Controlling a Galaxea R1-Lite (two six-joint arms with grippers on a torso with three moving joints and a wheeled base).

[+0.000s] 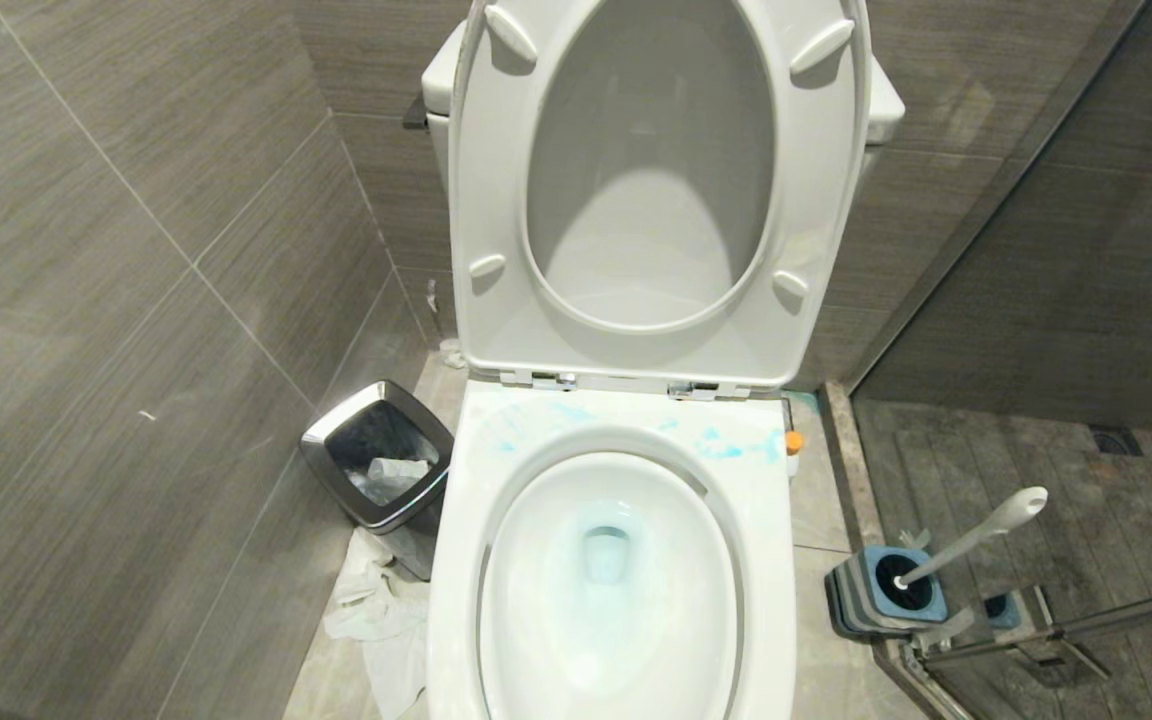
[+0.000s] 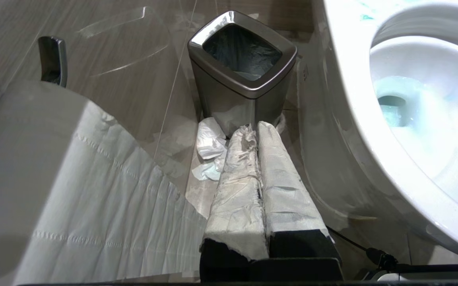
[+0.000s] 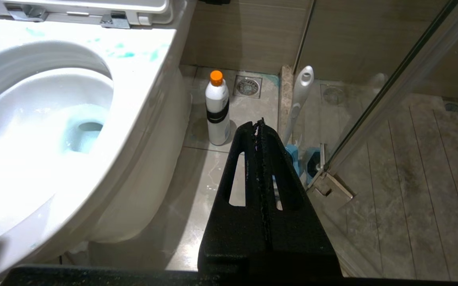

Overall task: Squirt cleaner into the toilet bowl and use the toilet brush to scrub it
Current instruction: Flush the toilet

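The right gripper (image 3: 260,126), jaws pressed together, fills the lower centre. The toilet bowl (image 3: 141,59), smeared with turquoise cleaner (image 3: 125,55), sits left; an orange-capped bottle (image 3: 218,109) and the toilet brush (image 3: 298,99) stand at upper centre.

Toilet bowl (image 1: 616,600) near end cut off by the head view's lower edge. Toilet brush (image 1: 976,535) bristle head sunk in its holder (image 1: 881,595) — hidden. Bottle (image 3: 218,107) label too small to read. Bin (image 2: 243,69) contents dark, unclear. Both arms outside the head view — only wrist views show them.
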